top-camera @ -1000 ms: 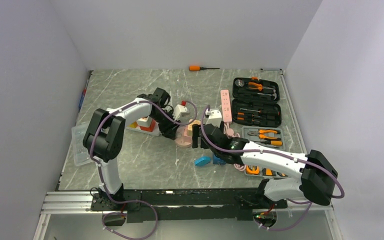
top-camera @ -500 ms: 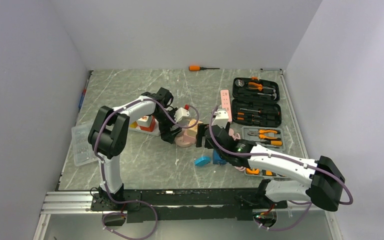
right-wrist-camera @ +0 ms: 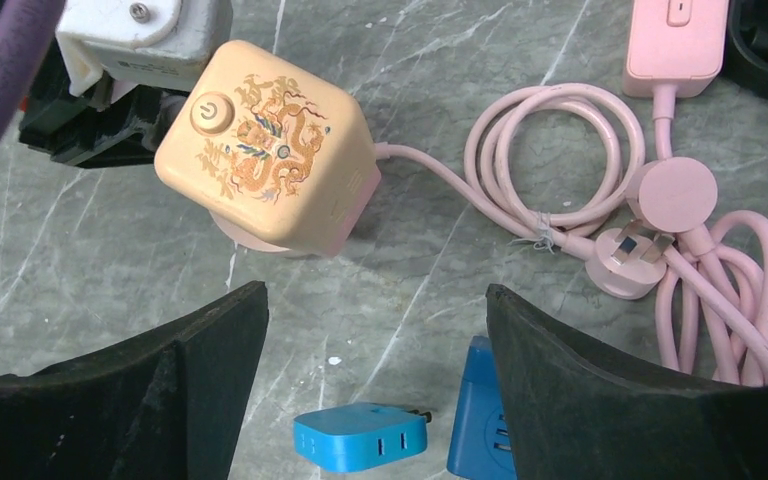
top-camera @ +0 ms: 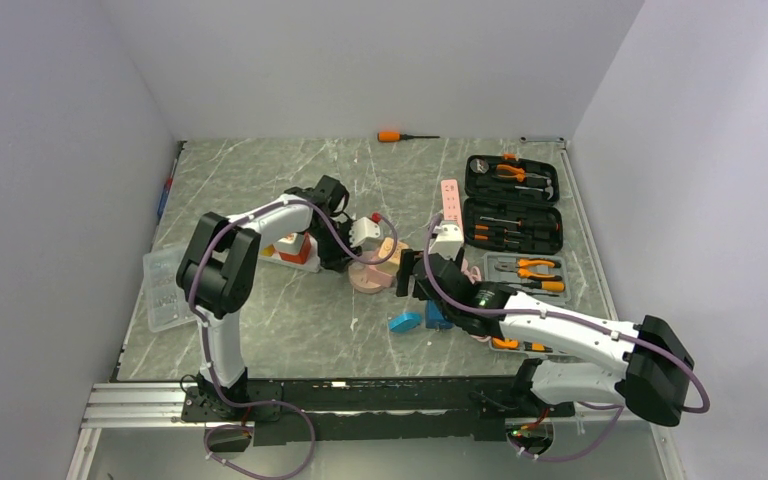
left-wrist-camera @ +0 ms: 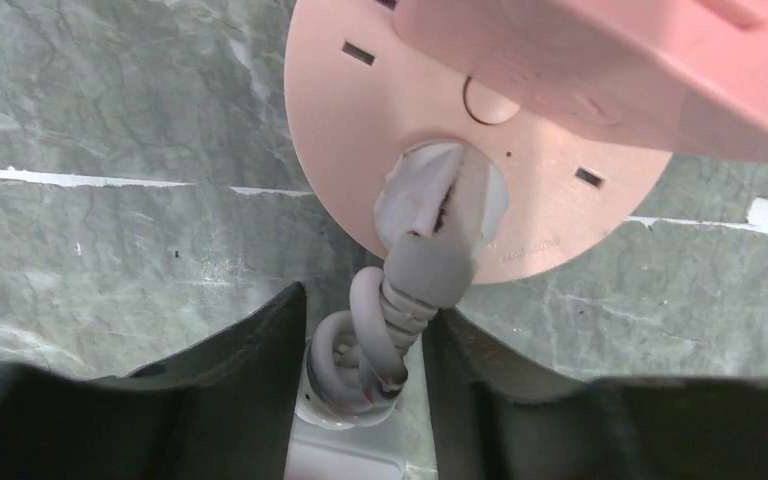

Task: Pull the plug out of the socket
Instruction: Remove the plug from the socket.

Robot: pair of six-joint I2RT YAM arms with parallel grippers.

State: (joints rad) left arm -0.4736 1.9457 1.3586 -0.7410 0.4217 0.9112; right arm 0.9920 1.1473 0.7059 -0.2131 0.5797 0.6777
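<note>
The right end effector (right-wrist-camera: 375, 300) hangs over the bench (top-camera: 260, 300), fingers wide apart, with nothing between them. A small blue plug (right-wrist-camera: 360, 436) lies just below it. A bit farther, the cream cube socket (right-wrist-camera: 265, 150) sits on its pink round base (left-wrist-camera: 360, 130) mid-bench. Beside it, the left end effector (left-wrist-camera: 365, 310) is narrow around a grey cord (left-wrist-camera: 420, 275) that goes into the base. I cannot tell if it squeezes. Far back lies an orange screwdriver (top-camera: 390, 136).
</note>
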